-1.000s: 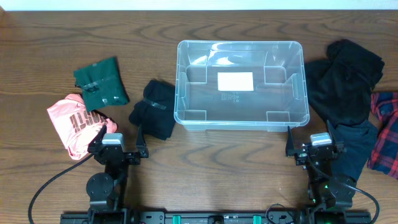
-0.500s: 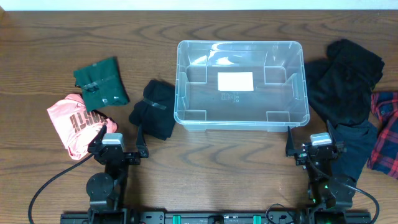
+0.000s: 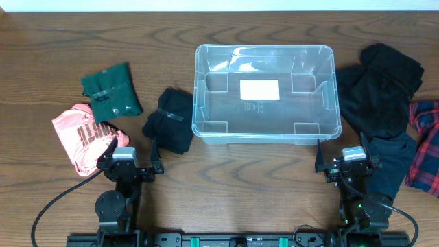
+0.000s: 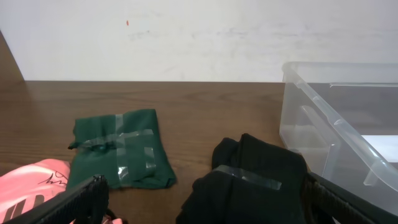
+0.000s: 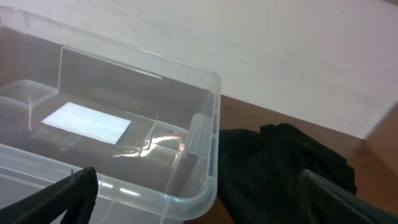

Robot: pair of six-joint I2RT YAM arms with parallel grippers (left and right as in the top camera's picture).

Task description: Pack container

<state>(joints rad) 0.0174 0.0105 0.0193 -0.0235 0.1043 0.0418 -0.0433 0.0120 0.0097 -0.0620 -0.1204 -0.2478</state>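
Note:
The clear plastic container (image 3: 206, 96) stands empty at the table's middle back, a white label on its base; it also shows in the left wrist view (image 4: 348, 124) and the right wrist view (image 5: 205, 155). A green taped bundle (image 3: 110, 90), a pink garment (image 3: 82, 136) and a black taped bundle (image 3: 169, 121) lie to its left. Black clothes (image 3: 379, 89) and a red plaid piece (image 3: 425, 147) lie to its right. My left gripper (image 3: 130, 152) is open and empty near the front edge, just in front of the black bundle (image 4: 261, 180). My right gripper (image 3: 344, 152) is open and empty by the container's front right corner.
A pale wall runs behind the table's back edge. Dark cloth (image 3: 386, 168) lies close beside the right arm. Cables trail from both grippers to the front edge.

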